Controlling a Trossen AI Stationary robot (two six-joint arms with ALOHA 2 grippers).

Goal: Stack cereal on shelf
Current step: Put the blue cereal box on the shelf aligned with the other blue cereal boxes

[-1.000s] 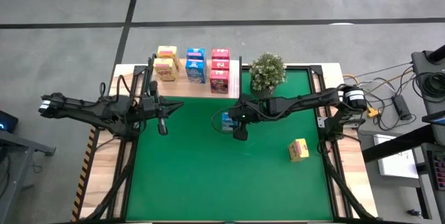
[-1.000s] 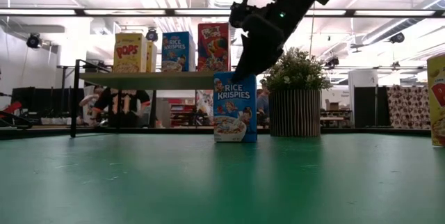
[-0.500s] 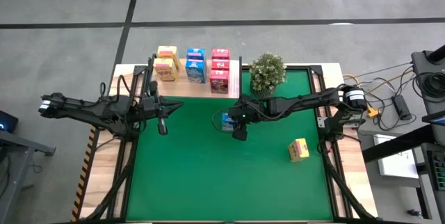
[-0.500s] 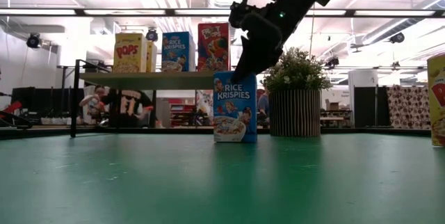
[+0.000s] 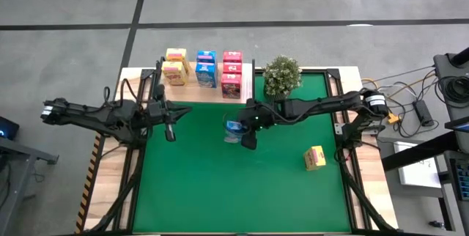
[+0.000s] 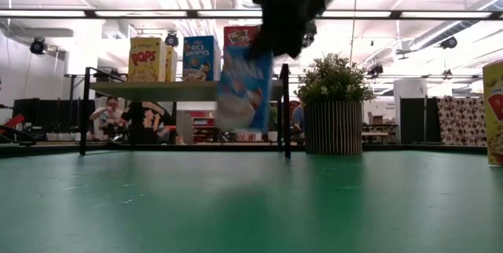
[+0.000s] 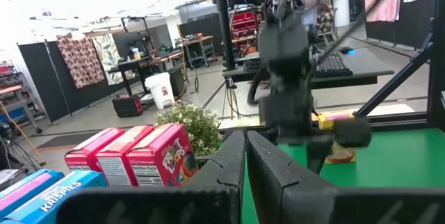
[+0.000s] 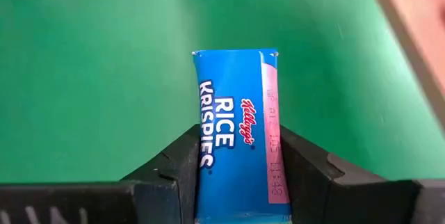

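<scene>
Overhead camera straight down on the worktop [image 5: 220,192], low one level across it, wrist cameras close, all but the left wrist one sharing the blue box [image 8: 240,130].

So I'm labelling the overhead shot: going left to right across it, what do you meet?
Left gripper → yellow boxes on the shelf → blue boxes on the shelf → blue Rice Krispies box in the right gripper → potted plant → yellow box on the mat.

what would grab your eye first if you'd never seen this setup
The right gripper holds a blue Rice Krispies box lifted clear of the green mat, tilted, beside the shelf stocked with cereal boxes. A lone yellow box waits on the mat's right side.
</scene>
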